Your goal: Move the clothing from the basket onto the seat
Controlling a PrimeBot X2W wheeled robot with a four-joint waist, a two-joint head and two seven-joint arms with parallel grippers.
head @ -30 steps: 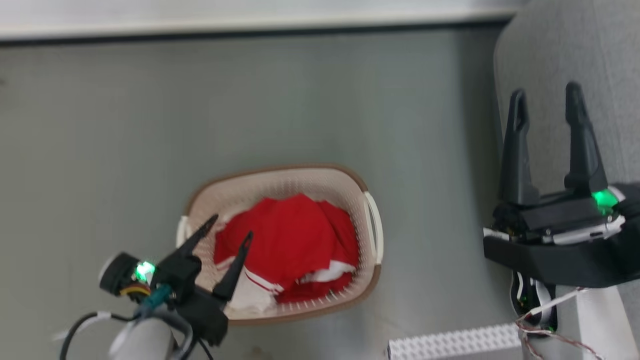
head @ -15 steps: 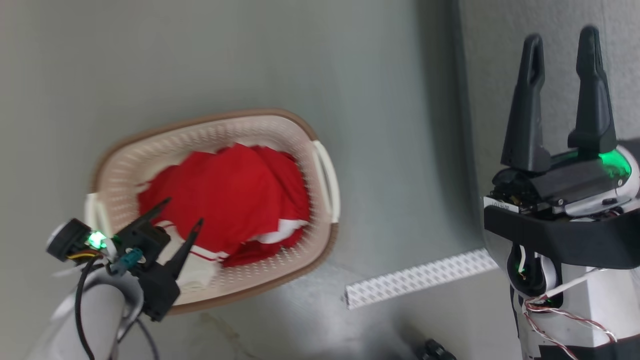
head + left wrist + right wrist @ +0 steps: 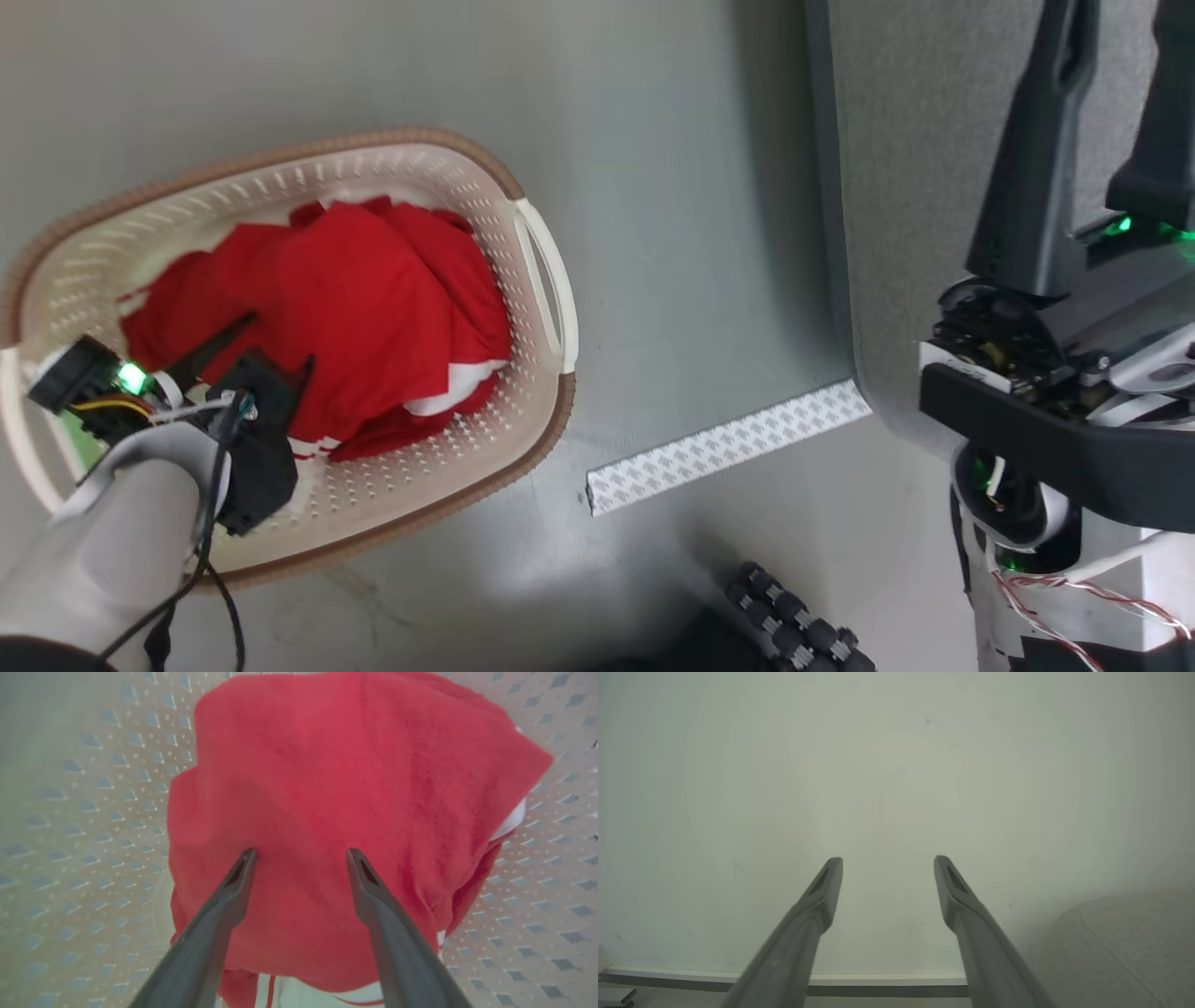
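The cream basket (image 3: 551, 439) with its brown rim stands on the floor at the left. Bright red clothing (image 3: 373, 280) with a white band lies heaped inside it. My left gripper (image 3: 275, 345) is down inside the basket, open, its fingers still above the heap's near part. In the left wrist view the left gripper (image 3: 301, 854) hangs over the red clothing (image 3: 336, 765) with both tips still short of it, and the perforated basket (image 3: 84, 812) wall lies around. My right gripper (image 3: 1106, 56) is open, held above the grey seat (image 3: 906, 187). The right wrist view shows the right gripper (image 3: 887, 861) empty, the seat (image 3: 1125, 952) at the lower right.
A white patterned strip (image 3: 728, 443) lies on the grey floor between basket and seat. A black ribbed wheel (image 3: 794, 625) sits at the bottom edge. A pale wall and its baseboard (image 3: 878, 980) face the right wrist.
The head camera has swung, so the basket sits further left in the picture. My left gripper has gone from the basket's near edge down towards the red heap, still open.
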